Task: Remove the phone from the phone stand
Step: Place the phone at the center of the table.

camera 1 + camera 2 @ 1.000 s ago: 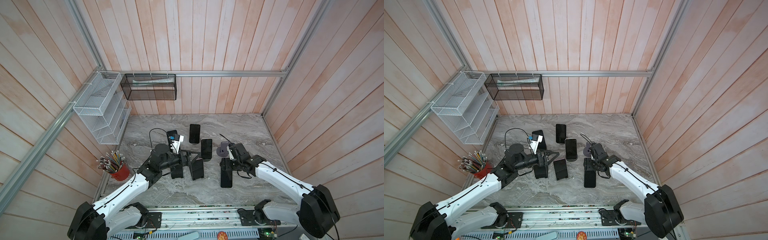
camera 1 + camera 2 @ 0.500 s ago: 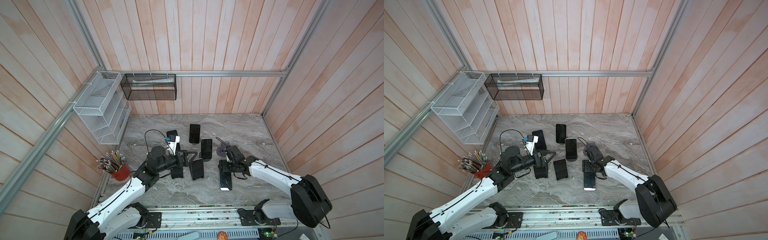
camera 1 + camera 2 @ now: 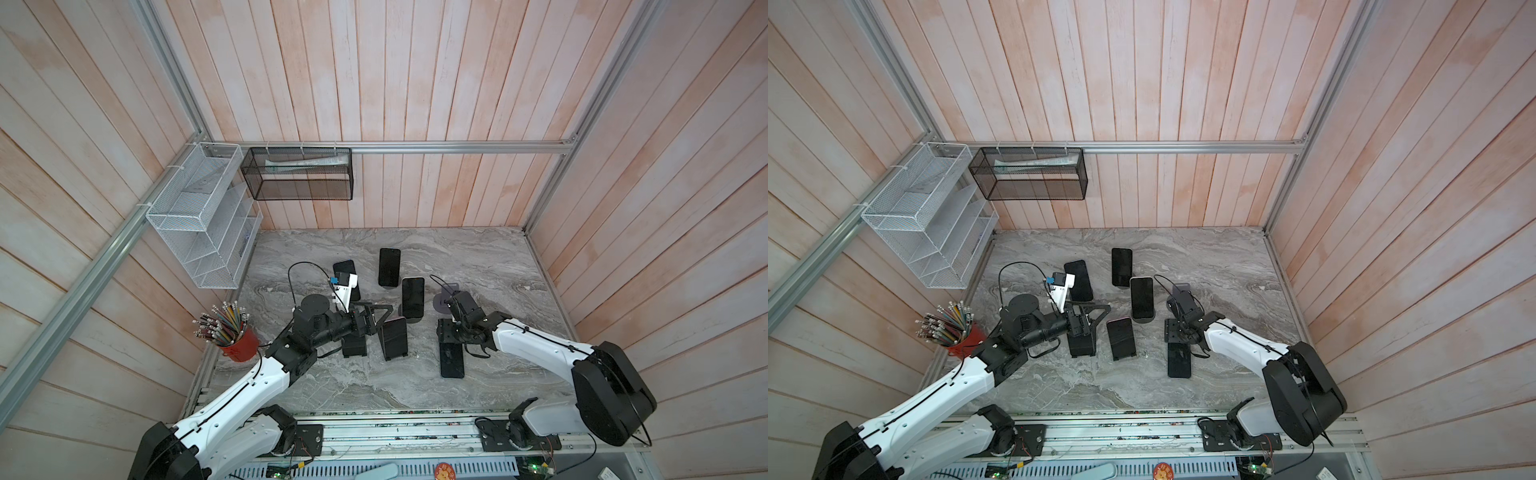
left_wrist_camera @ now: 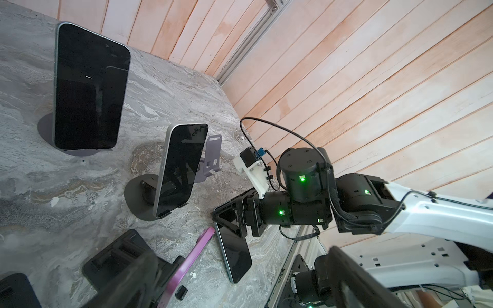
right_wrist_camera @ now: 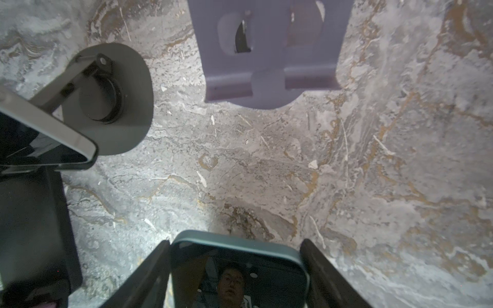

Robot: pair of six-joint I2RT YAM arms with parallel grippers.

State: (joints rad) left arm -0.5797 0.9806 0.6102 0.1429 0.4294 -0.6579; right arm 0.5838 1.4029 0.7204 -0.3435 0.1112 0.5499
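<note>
1. The phone (image 3: 451, 360) is found clear of the lilac phone stand (image 3: 441, 300). It lies near the stand on the side facing the robot's base, and its end nearest the stand is pinched by the right gripper (image 5: 236, 244).
2. In the right wrist view, the fingers (image 5: 149, 266) are seen pressed against the phone's teal side edges. Only the rounded end of the phone is shown, the rest being cut off by the frame.
3. In both top views that gripped end is hidden beneath the gripper, and part of the lilac phone stand is covered by the right arm (image 3: 536, 338).
4. In the left wrist view the phone is seen tilted, with the end far from the lilac phone stand lower. Whether that end touches the marble table (image 3: 490, 266) cannot be told.
5. The left gripper (image 3: 380, 319) is held spread wide, well to the left of the lilac phone stand.
6. In the left wrist view its fingers are blurred and cut off by the frame. A pink-edged phone (image 4: 194, 253) is seen edge-on between them, and contact cannot be judged.
7. A white-edged phone (image 3: 412, 297) on a round grey stand (image 5: 120, 106) is placed just left of the lilac phone stand. In the right wrist view only one corner of this phone is shown.
8. A dark block (image 5: 34, 226) farther to that side is too blurred to be identified.
</note>
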